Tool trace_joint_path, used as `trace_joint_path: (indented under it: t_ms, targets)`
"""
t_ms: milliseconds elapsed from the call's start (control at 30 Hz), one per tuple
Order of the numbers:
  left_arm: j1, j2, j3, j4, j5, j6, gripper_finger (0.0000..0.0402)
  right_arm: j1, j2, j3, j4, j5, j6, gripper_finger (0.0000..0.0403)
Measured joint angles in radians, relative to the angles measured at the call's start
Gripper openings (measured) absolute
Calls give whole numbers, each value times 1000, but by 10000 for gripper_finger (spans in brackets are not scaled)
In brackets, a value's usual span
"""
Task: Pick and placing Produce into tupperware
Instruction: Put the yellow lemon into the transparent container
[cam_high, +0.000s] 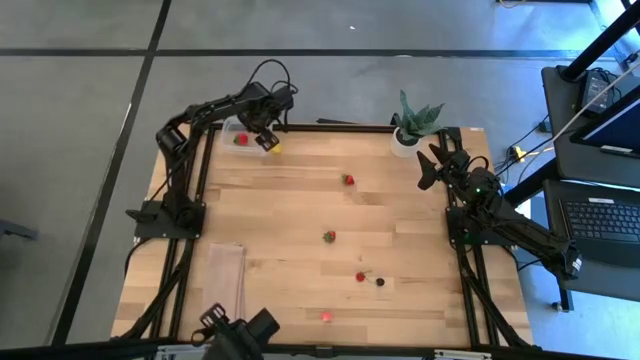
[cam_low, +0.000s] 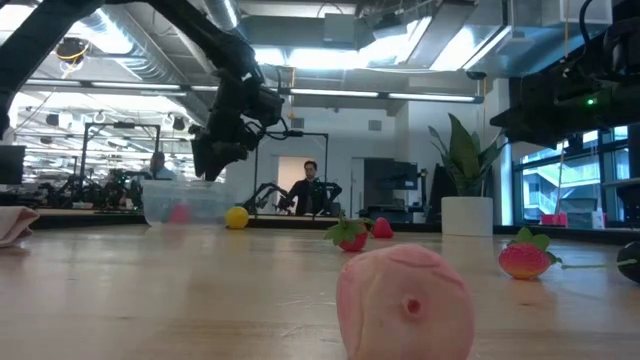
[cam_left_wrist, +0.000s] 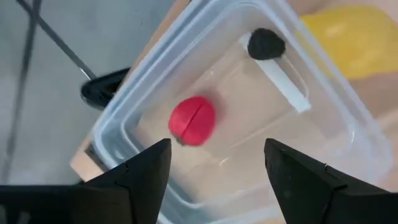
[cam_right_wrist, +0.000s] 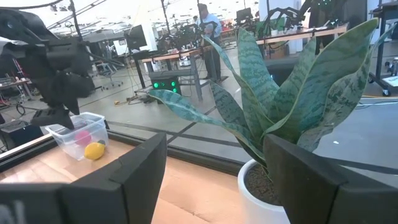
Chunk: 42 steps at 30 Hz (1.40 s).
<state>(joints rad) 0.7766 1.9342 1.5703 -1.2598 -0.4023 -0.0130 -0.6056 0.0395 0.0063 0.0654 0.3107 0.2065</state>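
We see a potted plant (cam_high: 415, 125) at the counter's (cam_high: 300, 220) far right corner and a tan cloth (cam_high: 225, 280) near its left edge; the left gripper (cam_high: 266, 136) hangs over the tupperware (cam_high: 238, 139) at eleven o'clock, jaws released, empty; inside lie one red piece (cam_left_wrist: 193, 121) and one dark berry (cam_left_wrist: 266, 44); a yellow piece (cam_high: 276, 148) sits just beside; four red pieces and one dark berry dot the wooden counter; the right gripper (cam_high: 432, 165) waits by the plant, jaws spread.
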Motion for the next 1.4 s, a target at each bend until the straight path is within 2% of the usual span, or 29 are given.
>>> trace_joint_path:
  t_ms: [167,300,467,967,1100,1400]
  targets:
    - [-56,-54,1,26,1,167,247,0,0,0,0,0,-2,269]
    - [-112,-87,1,69,6,358,246,0,0,0,0,0,-3,269]
    - [-171,-73,2,94,13,519,250,0,0,0,0,0,-2,269]
    - [-235,80,1,132,2,395,248,0,0,0,0,0,42,269]
    - [-216,117,0,178,-49,309,245,0,0,0,0,0,102,269]
    - [-155,135,0,301,-14,272,250,0,0,0,0,0,211,269]
